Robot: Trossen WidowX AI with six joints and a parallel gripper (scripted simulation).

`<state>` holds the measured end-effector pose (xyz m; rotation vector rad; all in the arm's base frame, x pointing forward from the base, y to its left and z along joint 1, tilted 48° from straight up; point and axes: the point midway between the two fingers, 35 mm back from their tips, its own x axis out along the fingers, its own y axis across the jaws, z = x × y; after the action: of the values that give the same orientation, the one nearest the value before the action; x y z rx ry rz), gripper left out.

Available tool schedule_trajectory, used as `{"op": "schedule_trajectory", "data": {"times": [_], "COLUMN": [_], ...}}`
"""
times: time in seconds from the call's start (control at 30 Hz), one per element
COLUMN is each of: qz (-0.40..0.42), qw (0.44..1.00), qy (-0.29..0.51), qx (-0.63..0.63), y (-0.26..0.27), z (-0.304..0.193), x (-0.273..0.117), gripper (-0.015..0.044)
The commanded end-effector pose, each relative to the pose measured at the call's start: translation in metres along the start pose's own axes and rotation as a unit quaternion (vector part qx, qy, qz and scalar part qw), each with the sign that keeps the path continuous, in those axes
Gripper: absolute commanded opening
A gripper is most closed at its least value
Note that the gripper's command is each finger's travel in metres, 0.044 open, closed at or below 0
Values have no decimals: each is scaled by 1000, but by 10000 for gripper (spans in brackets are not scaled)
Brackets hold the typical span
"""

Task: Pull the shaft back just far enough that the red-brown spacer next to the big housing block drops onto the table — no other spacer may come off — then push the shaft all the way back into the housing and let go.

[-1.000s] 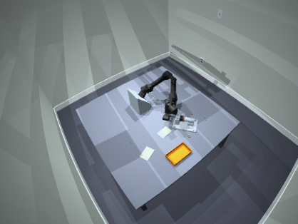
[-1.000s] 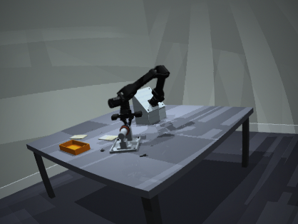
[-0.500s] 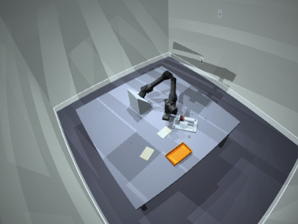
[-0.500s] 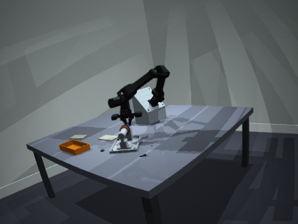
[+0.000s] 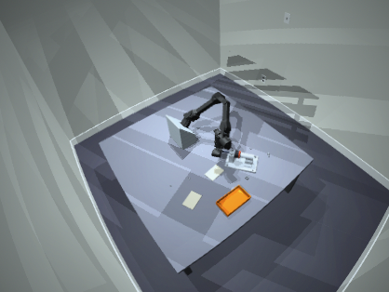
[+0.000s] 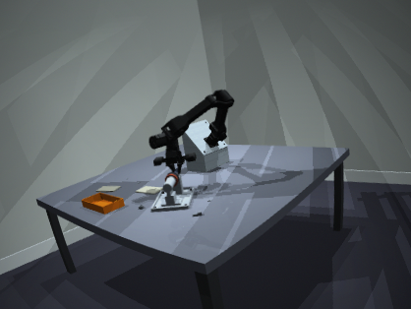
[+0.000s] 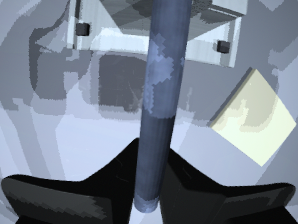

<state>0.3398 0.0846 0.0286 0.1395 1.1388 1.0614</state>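
Note:
My gripper (image 5: 223, 152) (image 6: 175, 170) (image 7: 147, 143) is shut on the rear end of the grey shaft (image 7: 162, 75). The shaft runs from the fingers towards the fixture, above its white base plate (image 5: 254, 168) (image 7: 200, 56). A red-brown ring, the spacer (image 5: 239, 153) (image 6: 172, 177), shows up at shaft height over the plate, not on the table. The fixture's upright blocks partly hide the shaft. Whether the shaft still passes through the spacer, and where the other spacers sit, I cannot tell. The wrist view shows no spacer.
An orange tray (image 5: 239, 206) (image 6: 95, 207) stands beside the fixture. A pale card (image 5: 214, 172) (image 6: 148, 190) (image 7: 257, 117) lies near the gripper, another card (image 5: 192, 200) (image 6: 108, 188) farther off. A grey wedge-shaped box (image 5: 181, 135) (image 6: 211, 159) stands behind. Small dark bits (image 5: 247, 178) (image 6: 198, 215) lie around the fixture.

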Motion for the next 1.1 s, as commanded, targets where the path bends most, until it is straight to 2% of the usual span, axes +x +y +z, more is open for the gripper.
{"op": "schedule_trajectory", "data": {"times": [0.0,1.07], "qz": [0,0], "qw": [1000,1000], "qy": [2,2], "qx": [1,1], "y": [0,0], "z": [-3,-7], "x": [0,0], "gripper": [0,0]}}
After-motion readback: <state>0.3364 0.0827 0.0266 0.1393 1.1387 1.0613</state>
